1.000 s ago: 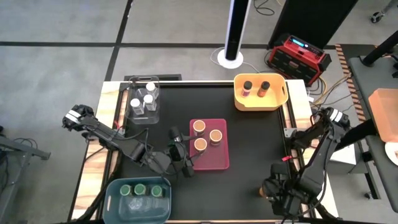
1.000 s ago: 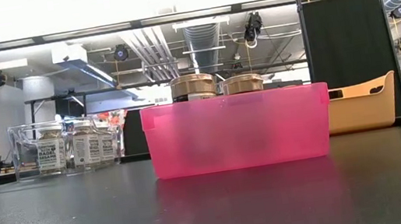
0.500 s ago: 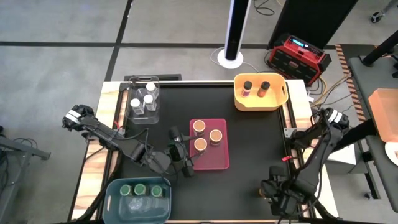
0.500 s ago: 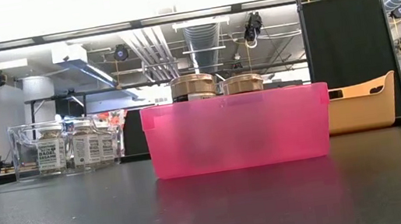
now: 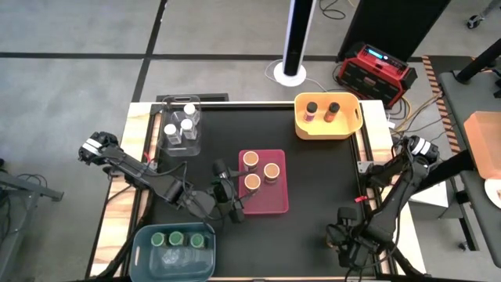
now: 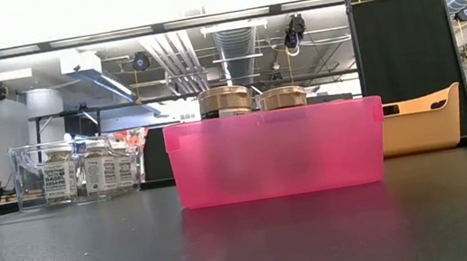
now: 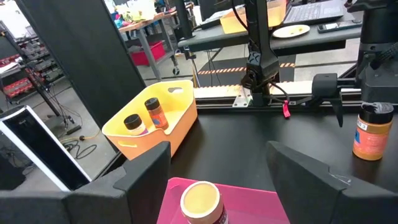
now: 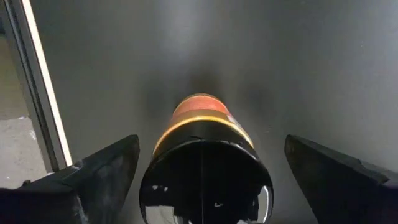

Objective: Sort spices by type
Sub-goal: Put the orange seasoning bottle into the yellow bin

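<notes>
A spice jar with a black lid and orange label [image 8: 205, 177] stands upright on the black table near its near right corner, also seen in the left wrist view [image 7: 371, 132]. My right gripper [image 5: 345, 244] hangs over it, pointing down and open. Its fingers [image 8: 102, 171] stand on either side of the jar without touching it. My left gripper [image 5: 232, 202] waits open and holds nothing, beside the left wall of the pink bin [image 5: 266, 202]. That bin holds three orange-lidded jars [image 5: 252, 182].
A clear bin [image 5: 182, 131] with white-lidded jars sits at the far left. A yellow bin [image 5: 344, 125] with two dark-lidded jars [image 5: 322, 110] is at the far right. A teal bin [image 5: 174, 254] with green-lidded jars is at the near left. The table's right edge [image 8: 37, 93] runs close to the jar.
My right gripper has come down toward the black-lidded jar, still pointing down and still open. The jar has stayed where it was.
</notes>
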### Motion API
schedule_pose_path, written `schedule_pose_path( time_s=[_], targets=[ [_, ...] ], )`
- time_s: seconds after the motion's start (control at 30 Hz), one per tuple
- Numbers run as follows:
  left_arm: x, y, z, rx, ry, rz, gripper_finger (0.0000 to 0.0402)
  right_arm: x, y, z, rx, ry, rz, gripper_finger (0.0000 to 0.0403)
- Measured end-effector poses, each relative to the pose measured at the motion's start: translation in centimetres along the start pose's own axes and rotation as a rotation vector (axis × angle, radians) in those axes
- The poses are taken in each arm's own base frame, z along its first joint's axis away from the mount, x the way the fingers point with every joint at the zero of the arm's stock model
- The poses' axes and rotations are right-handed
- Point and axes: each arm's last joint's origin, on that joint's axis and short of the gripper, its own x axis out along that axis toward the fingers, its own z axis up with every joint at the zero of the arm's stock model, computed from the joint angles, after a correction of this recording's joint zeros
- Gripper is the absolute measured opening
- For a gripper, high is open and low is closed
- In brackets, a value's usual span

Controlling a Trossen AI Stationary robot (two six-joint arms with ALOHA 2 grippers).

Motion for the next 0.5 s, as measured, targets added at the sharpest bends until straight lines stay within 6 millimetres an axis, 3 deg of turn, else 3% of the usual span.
schedule_pose_path(
  time_s=[0.2, 0.5],
  targets=[
    [0.03, 0.02, 0.00, 0.000, 0.000, 0.001, 0.0249, -0.08, -0.03, 0.26, 0.004, 0.027, 0.018, 0.0373],
    [0.03, 0.02, -0.01, 0.001, 0.001, 0.001, 0.0249, -0.07, -0.08, 0.34, 0.002, 0.051, 0.031, 0.0226]
  ],
)
